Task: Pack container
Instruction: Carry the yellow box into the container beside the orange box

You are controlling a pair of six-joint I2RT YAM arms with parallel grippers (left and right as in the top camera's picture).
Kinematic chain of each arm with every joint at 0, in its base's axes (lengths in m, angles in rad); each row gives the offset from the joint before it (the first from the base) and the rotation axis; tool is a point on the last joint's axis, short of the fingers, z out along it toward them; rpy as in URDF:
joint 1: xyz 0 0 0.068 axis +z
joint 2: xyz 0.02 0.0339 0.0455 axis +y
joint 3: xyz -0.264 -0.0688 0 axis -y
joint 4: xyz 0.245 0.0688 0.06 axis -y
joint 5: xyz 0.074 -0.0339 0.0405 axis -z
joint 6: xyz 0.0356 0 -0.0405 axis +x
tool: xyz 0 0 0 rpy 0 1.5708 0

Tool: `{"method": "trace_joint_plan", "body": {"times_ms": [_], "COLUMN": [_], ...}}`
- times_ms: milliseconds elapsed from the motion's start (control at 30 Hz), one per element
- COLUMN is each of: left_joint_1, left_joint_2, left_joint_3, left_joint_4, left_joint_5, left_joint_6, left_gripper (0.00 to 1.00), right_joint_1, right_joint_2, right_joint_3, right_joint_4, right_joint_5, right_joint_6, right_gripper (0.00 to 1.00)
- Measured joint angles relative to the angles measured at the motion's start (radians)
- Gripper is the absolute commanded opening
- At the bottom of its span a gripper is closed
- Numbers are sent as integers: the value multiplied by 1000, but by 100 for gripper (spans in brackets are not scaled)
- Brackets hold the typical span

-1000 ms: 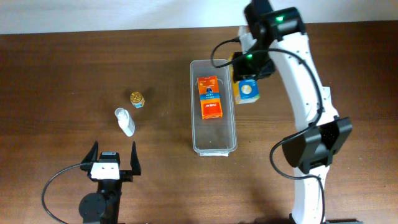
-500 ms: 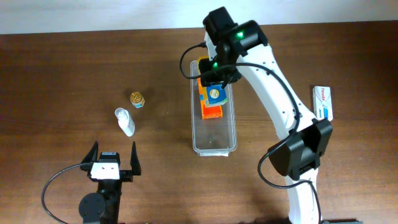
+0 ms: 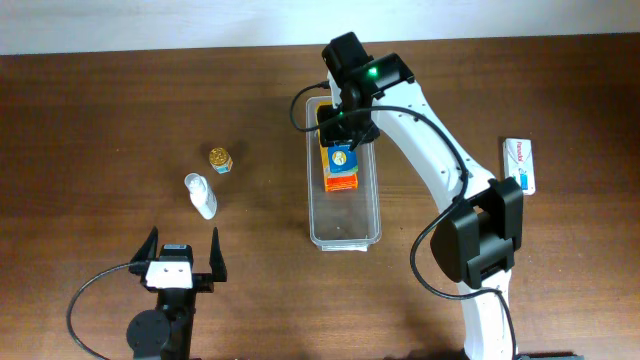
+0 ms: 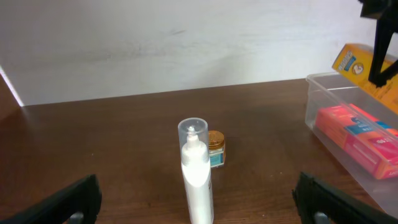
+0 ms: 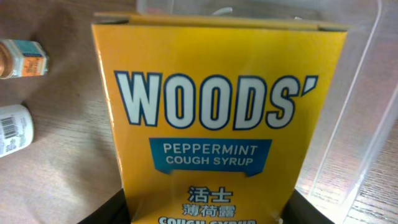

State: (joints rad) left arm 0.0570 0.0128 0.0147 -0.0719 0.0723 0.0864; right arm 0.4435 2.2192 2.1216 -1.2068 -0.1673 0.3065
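Note:
The container (image 3: 345, 232) is a long clear plastic bin in the table's middle, also at the right of the left wrist view (image 4: 323, 93). An orange-red box (image 3: 341, 177) lies inside it. My right gripper (image 3: 340, 140) is shut on a yellow cough syrup box (image 5: 217, 118) and holds it over the container's far end; the box also shows in the overhead view (image 3: 340, 157). My left gripper (image 3: 183, 262) is open and empty near the front edge, facing a white bottle (image 3: 201, 195) and a small gold-lidded jar (image 3: 220, 159).
A white and blue flat box (image 3: 519, 164) lies at the right side of the table. The white bottle (image 4: 196, 168) stands close in front of my left gripper, with the small jar (image 4: 216, 147) behind it.
My right arm has carried the yellow box leftward from beside the container to over its far end. The left arm has not moved.

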Motion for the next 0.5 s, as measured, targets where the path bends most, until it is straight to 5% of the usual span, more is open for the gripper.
{"method": "trace_joint_plan", "body": {"times_ms": [500], "left_joint_1": [0], "left_joint_2": [0], "left_joint_3": [0], "left_joint_4": [0], "left_joint_5": [0], "left_joint_6": [0], "left_gripper": [99], "right_joint_1": [0], "right_joint_2": [0], "right_joint_3": [-84], "right_joint_4": [93], "right_joint_5": [46], "right_joint_6": [31], "right_gripper": [50]}}
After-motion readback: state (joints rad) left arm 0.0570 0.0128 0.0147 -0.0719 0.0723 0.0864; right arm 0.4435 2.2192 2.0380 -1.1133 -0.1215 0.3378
